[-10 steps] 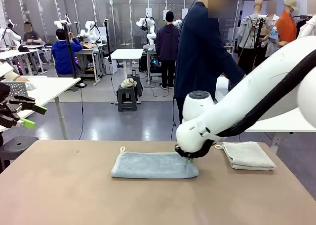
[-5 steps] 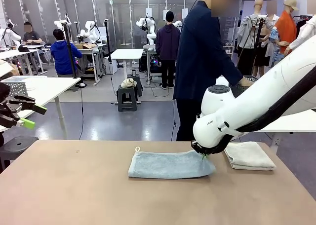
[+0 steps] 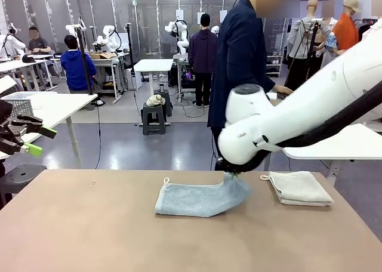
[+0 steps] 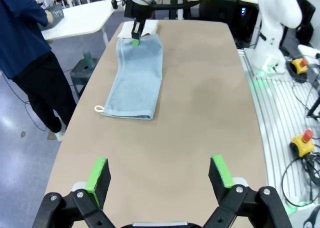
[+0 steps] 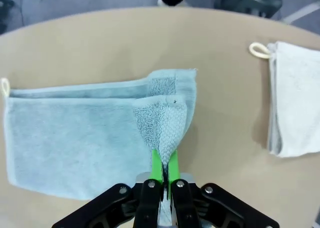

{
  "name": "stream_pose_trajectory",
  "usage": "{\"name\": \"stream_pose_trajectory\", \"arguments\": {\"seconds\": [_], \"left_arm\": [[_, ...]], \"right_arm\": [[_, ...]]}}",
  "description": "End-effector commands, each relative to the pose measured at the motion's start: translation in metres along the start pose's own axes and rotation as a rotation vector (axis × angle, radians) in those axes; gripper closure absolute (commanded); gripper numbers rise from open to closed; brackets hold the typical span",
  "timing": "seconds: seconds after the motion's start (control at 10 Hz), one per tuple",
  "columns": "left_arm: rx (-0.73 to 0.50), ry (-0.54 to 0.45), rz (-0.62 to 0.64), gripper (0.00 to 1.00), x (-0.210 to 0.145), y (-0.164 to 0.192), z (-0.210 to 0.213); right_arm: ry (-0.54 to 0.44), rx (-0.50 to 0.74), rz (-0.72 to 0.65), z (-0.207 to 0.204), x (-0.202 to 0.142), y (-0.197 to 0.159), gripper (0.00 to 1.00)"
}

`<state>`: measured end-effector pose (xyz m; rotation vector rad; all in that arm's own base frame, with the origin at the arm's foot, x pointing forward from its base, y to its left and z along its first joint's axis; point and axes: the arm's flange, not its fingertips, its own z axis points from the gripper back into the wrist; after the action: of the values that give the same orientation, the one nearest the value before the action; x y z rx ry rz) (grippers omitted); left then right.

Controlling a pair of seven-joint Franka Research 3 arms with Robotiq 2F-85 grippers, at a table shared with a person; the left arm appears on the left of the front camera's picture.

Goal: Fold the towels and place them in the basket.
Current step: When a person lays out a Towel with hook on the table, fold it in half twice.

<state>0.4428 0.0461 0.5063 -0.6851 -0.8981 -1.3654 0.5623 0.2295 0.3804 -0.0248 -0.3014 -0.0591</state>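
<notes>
A pale grey-blue towel [image 3: 194, 200] lies folded lengthwise across the middle of the brown table [image 3: 89, 236], its loop at the left end. My right gripper [image 3: 231, 175] is shut on the towel's right end and holds it raised and curled back to the left; in the right wrist view the right gripper [image 5: 164, 168] pinches a peak of the grey-blue towel [image 5: 75, 133]. A folded cream-white towel [image 3: 298, 187] rests to the right. My left gripper [image 4: 159, 173] hangs open, high at the table's left end. The dark basket [image 4: 54, 12] sits on a side table by the person.
A person in dark blue [image 3: 242, 63] stands at the far side, one hand on the dark basket on the white side table [image 3: 340, 144]. A paler mesh basket [image 3: 18, 105] stands on another white table to the left. A stool [image 4: 82, 73] is beside the table's far edge.
My right gripper dragged the grey-blue towel to the right, then lifted its right end and swung back left, so that end now curls up off the table. The left arm stayed still.
</notes>
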Motion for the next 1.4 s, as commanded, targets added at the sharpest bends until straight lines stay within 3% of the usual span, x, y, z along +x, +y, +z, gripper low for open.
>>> {"name": "stream_pose_trajectory", "arguments": {"seconds": [0.0,0.3,0.5,0.8,1.3], "left_arm": [[0.002,-0.006,-0.001,0.00,0.002,-0.001,0.001],[0.002,-0.006,-0.001,0.00,0.002,-0.001,0.001],[0.002,-0.006,-0.001,0.00,0.002,-0.001,0.001],[0.002,-0.006,-0.001,0.00,0.002,-0.001,0.001],[0.002,-0.006,-0.001,0.00,0.002,-0.001,0.001]], "right_arm": [[0.011,-0.090,-0.030,0.016,0.005,0.061,1.00],[0.070,-0.130,-0.099,0.015,0.009,0.156,1.00],[0.093,-0.129,-0.139,0.000,0.010,0.196,1.00],[0.079,-0.121,-0.222,-0.020,0.007,0.222,1.00],[0.079,-0.056,-0.266,-0.039,0.000,0.231,1.00]]}}
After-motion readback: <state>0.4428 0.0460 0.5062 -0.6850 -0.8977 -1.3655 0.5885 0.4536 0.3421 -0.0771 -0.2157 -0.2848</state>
